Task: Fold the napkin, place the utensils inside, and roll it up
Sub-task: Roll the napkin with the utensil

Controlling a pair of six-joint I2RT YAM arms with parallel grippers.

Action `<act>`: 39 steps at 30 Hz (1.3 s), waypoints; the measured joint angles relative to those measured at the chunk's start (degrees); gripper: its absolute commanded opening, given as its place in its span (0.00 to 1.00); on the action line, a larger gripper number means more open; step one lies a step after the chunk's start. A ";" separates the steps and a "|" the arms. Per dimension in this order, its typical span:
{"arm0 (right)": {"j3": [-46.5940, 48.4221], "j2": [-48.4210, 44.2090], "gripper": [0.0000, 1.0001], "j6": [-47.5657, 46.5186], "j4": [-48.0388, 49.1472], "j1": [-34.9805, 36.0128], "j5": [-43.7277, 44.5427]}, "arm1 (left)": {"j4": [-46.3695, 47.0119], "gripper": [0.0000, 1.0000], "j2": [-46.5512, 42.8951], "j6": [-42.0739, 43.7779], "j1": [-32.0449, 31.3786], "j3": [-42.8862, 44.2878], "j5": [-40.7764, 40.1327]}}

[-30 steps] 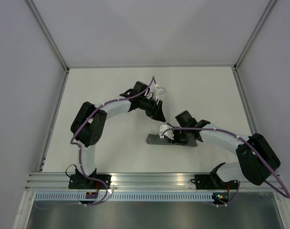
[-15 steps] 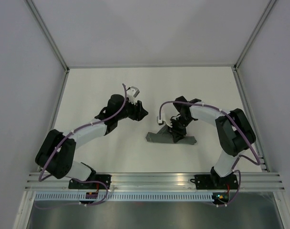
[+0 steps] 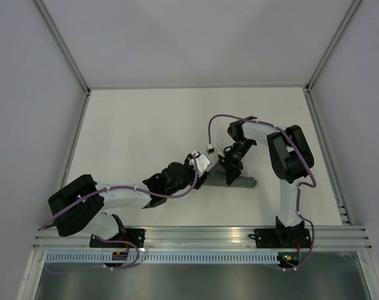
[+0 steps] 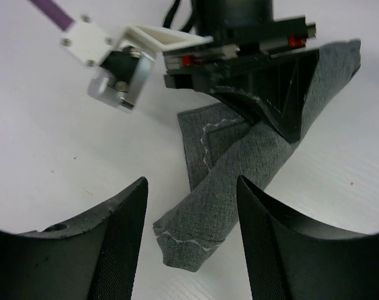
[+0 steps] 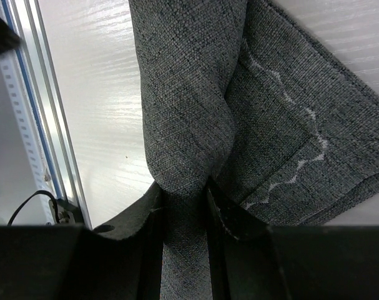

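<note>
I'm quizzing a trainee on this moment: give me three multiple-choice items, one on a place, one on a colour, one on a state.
1. The dark grey fabric napkin lies: A in the far left corner; B mid-table, by both grippers; C on the rail.
2. Its hem stitching is: A red; B pale; C blue.
3. The right gripper is: A open; B out of view; C shut on the napkin.
B, the left gripper faces its end; B, pale thread shows; C, fabric is pinched in its jaws.
</note>
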 measured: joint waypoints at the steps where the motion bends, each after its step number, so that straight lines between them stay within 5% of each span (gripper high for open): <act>1: 0.39 0.42 0.16 -0.07 -0.44 -0.07 -0.17 | 0.09 0.64 0.98 1.22 -1.03 0.11 -0.44; 11: 3.23 3.52 0.16 -0.28 -3.82 -1.16 -1.42 | -1.60 0.66 15.28 13.42 -11.04 7.91 -2.97; 24: 4.31 4.85 0.16 -0.24 -5.14 -1.46 -1.99 | -0.92 0.63 25.27 20.15 -11.80 13.60 -7.02; 30: 4.39 4.98 0.16 -0.22 -5.35 -1.46 -2.08 | -0.24 0.49 26.91 21.29 -11.78 14.64 -7.48; 33: 4.46 4.98 0.20 -0.17 -5.42 -1.46 -2.03 | -0.46 0.34 27.61 21.49 -11.76 15.15 -7.17; 39: 4.66 4.96 0.50 0.39 -5.38 -1.53 -1.57 | -1.84 0.20 27.71 22.05 -11.26 15.80 -5.68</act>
